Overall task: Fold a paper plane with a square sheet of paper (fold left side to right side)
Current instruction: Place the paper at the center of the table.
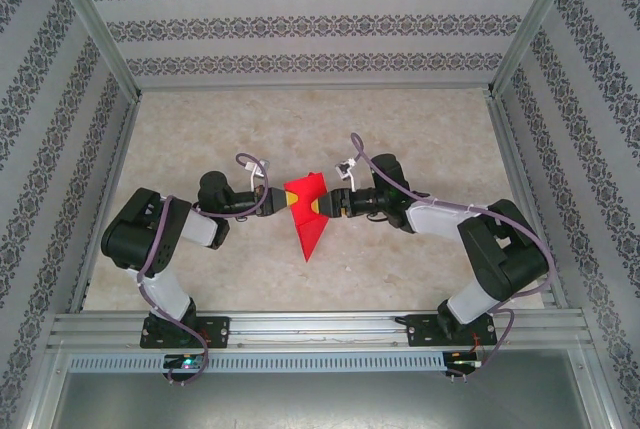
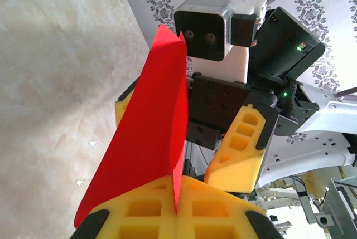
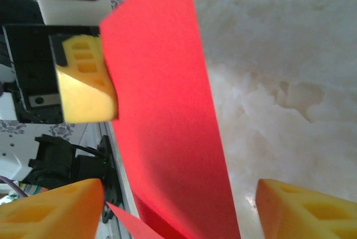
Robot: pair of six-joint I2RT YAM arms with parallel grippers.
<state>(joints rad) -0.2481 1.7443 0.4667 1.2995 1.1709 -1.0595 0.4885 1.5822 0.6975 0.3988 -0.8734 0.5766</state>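
left fingers (image 2: pixel 139 211) pressed together on the lower edge of the creased red square sheet of paper (image 2: pixel 150 138) | right fingers (image 3: pixel 301 211) wide apart, the sheet standing between them | sheet held on edge midway between the arms, pointed end toward their bases, over the middle of the marbled counter (image 1: pixel 420 129)

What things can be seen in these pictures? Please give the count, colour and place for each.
folded sheet of paper: one, bright red, middle of the table, between both grippers
table: one, beige marbled, under the arms
walls: three, pale with grey ornament stripes, around the table
frame rail: one, silver, near edge, carrying the arm bases
left gripper: one, yellow fingers, shut on the paper
right gripper: one, yellow fingers, open, one finger on each side of the paper
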